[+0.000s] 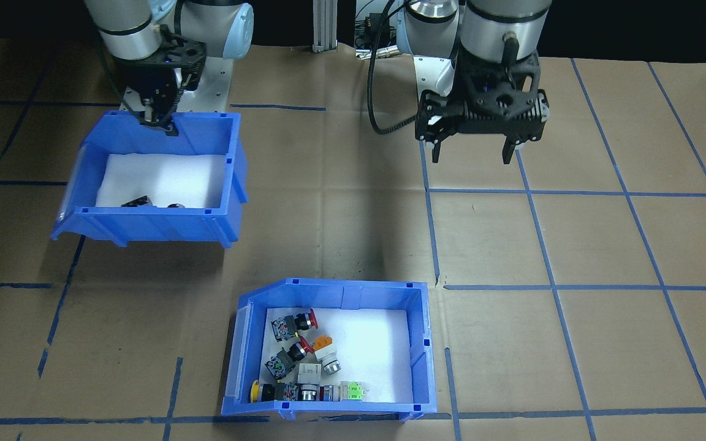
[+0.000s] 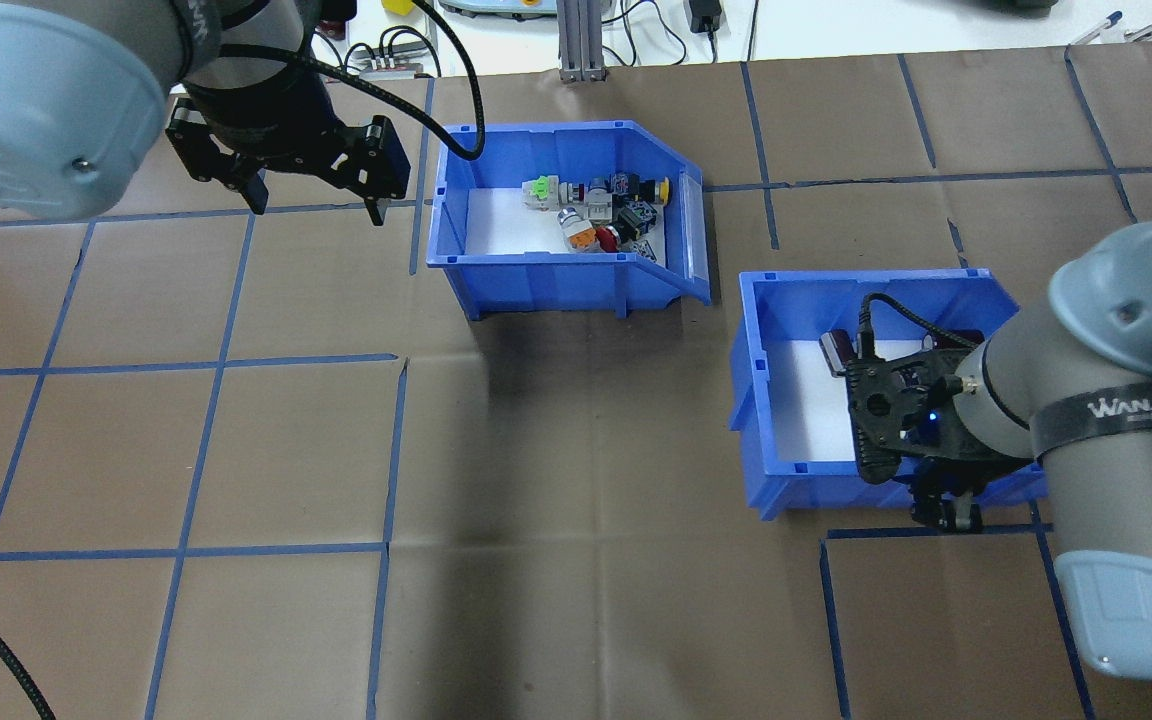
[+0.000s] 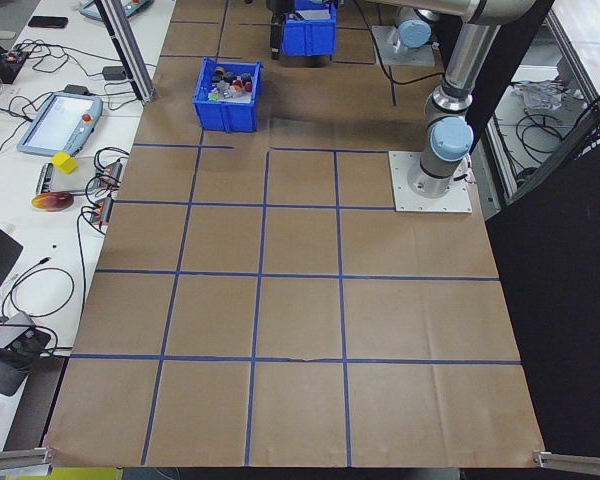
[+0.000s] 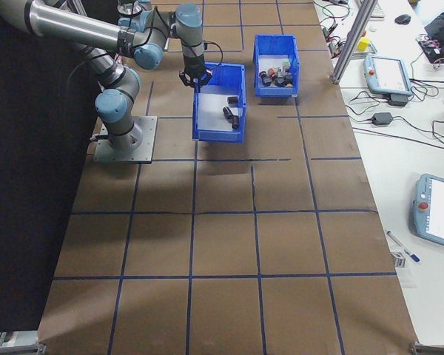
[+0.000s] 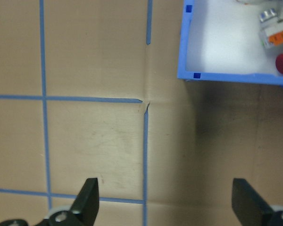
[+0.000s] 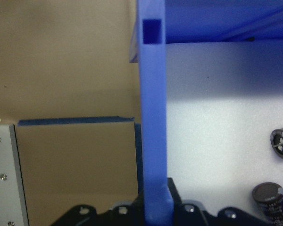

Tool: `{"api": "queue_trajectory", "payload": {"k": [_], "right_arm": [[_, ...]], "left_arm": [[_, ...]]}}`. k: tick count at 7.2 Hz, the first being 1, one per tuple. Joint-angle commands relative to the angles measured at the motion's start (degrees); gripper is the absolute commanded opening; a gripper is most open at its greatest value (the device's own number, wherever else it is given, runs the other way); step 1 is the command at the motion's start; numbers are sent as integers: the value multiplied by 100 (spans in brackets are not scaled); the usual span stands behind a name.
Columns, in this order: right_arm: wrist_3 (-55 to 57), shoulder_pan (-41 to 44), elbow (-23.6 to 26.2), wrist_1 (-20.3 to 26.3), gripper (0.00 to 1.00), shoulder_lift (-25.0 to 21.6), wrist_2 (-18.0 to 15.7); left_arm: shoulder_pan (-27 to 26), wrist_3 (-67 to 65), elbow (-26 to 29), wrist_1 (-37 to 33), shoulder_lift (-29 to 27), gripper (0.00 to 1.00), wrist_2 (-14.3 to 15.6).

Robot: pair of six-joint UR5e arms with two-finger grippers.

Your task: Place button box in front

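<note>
The button box is a blue bin with a white liner. It holds several colourful push-buttons and rests on the table by the operators' edge; it also shows in the overhead view. My left gripper hangs open above bare paper beside it, empty. Its wrist view shows the box's corner at upper right. My right gripper is shut on the back wall of the other blue bin, which holds dark cylinders and seems raised over its shadow.
Brown paper with a blue tape grid covers the table. The right arm's base plate lies close to the held bin. A teach pendant and cables lie on the white bench beyond the table's far edge.
</note>
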Motion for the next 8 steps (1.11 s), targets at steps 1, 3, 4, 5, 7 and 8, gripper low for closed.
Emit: {"api": "queue_trajectory", "payload": {"k": [1, 3, 4, 5, 7, 8], "right_arm": [[1226, 1142, -3, -189, 8, 80, -2], [2114, 2169, -12, -776, 9, 518, -150], [2432, 2749, -29, -1075, 9, 834, -412], [2661, 3190, -47, -1330, 9, 1115, -563], [3058, 3510, -56, -1867, 9, 1626, -608], [3164, 3519, -56, -1930, 9, 1689, -600]], "left_arm": [[133, 893, -175, 239, 69, 99, 39], [476, 916, -219, 593, -19, 99, -520], [477, 828, -220, 593, -19, 99, -524], [486, 392, -220, 567, 7, 99, -628], [486, -183, -263, 505, 165, 99, -569], [494, -183, -281, 496, 218, 99, -550]]}}
